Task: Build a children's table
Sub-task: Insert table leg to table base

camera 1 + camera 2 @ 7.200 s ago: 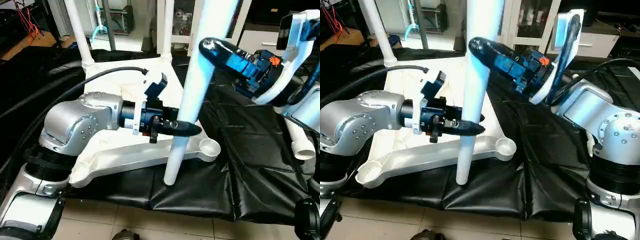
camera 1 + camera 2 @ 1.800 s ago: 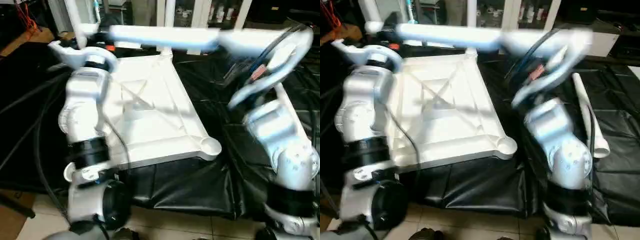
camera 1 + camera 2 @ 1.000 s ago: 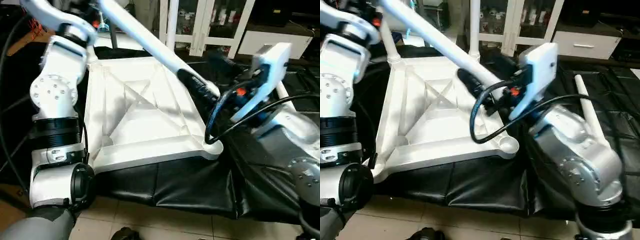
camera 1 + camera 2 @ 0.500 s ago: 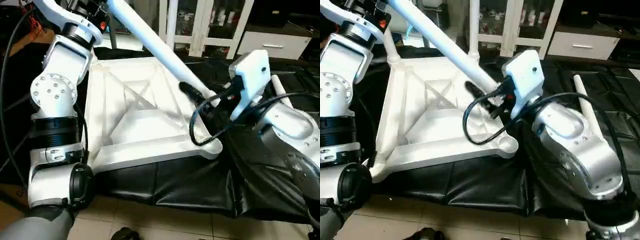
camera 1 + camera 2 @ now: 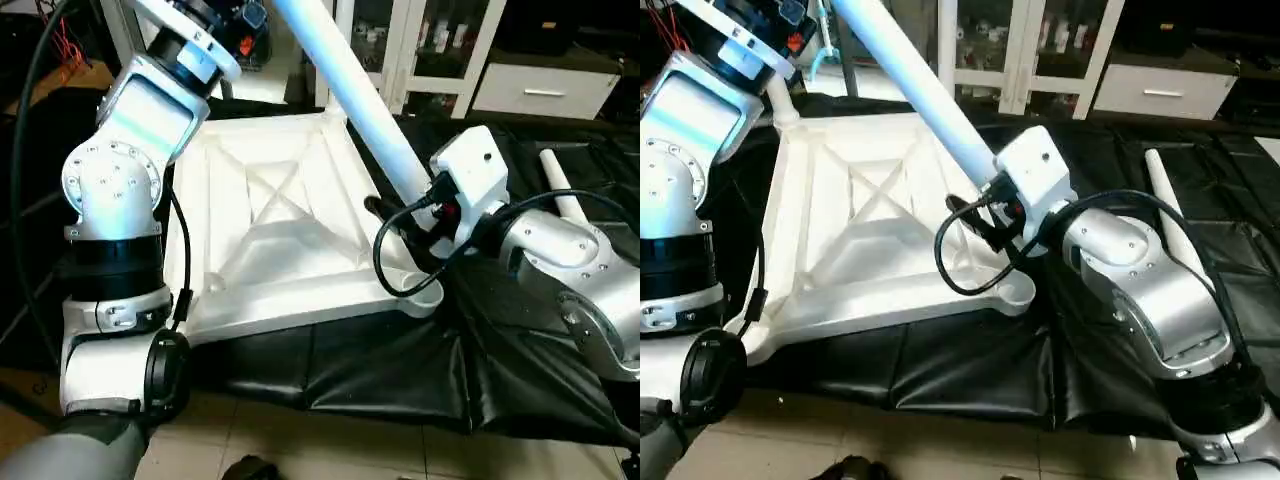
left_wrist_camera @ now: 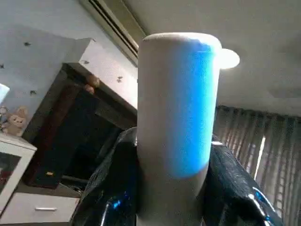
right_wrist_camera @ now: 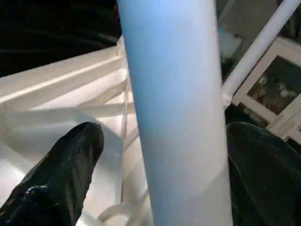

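The children's table top (image 5: 290, 310) lies upside down on black cloth, its X ribs facing up. Two white legs (image 5: 948, 40) (image 5: 780, 100) stand in its far corner sockets. High at the back left, my left gripper (image 6: 171, 146) is shut on the upper end of a third leg (image 5: 350, 90). That leg slants down toward the near right corner socket (image 5: 425, 290). My right gripper (image 7: 164, 132) is open, one black finger (image 7: 61, 174) on each side of the leg's lower part with gaps showing. My right wrist hides the leg's tip. Another leg (image 5: 558, 180) lies loose on the cloth at the right.
The black cloth (image 5: 400, 370) hangs over the front edge onto a tiled floor (image 5: 300, 450). A white glass-door cabinet (image 5: 440, 40) and a white drawer unit (image 5: 540, 90) stand behind. Black cables (image 5: 30, 100) run along my left arm.
My left arm has lifted the leg's upper end, so the leg stands steeper. My right gripper has come in lower along the leg, closer to the near right socket.
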